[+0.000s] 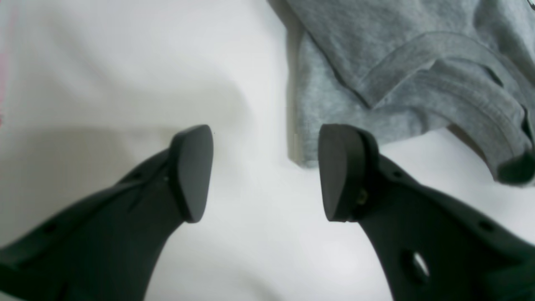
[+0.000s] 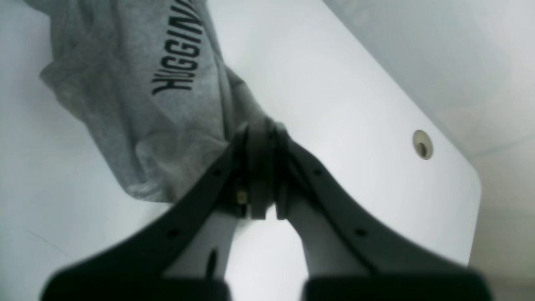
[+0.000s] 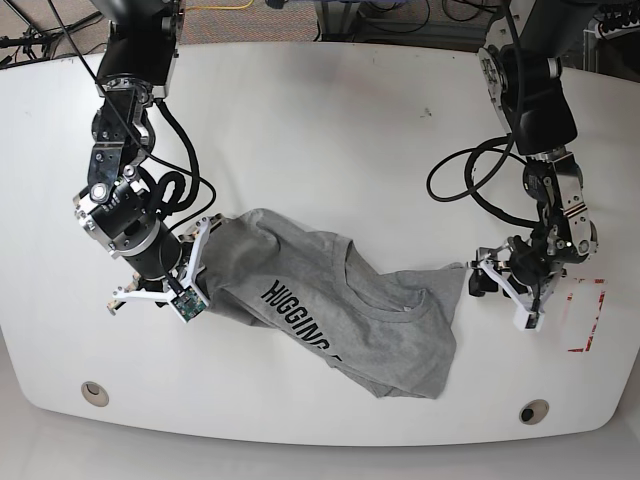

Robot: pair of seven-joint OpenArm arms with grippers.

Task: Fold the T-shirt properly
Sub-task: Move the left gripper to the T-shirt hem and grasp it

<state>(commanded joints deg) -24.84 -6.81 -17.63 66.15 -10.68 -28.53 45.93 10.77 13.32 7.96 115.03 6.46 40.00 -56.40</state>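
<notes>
Meanwhile right claw [image 2: 263, 175] pinches the T-shirt [image 3: 340, 310]; left claw [image 1: 265, 173] gapes.

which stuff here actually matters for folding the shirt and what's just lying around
For the job:
- T-shirt, crumpled
- right gripper, shut on the T-shirt
- left gripper, open, beside the T-shirt's edge

Just there:
- white table
- red tape marks
- cables

The grey T-shirt [image 3: 340, 305] lies crumpled and stretched sideways across the white table [image 3: 320, 130], black "HUGGING" print up (lettering partly hidden by folds), one end bunched and lifted.
</notes>
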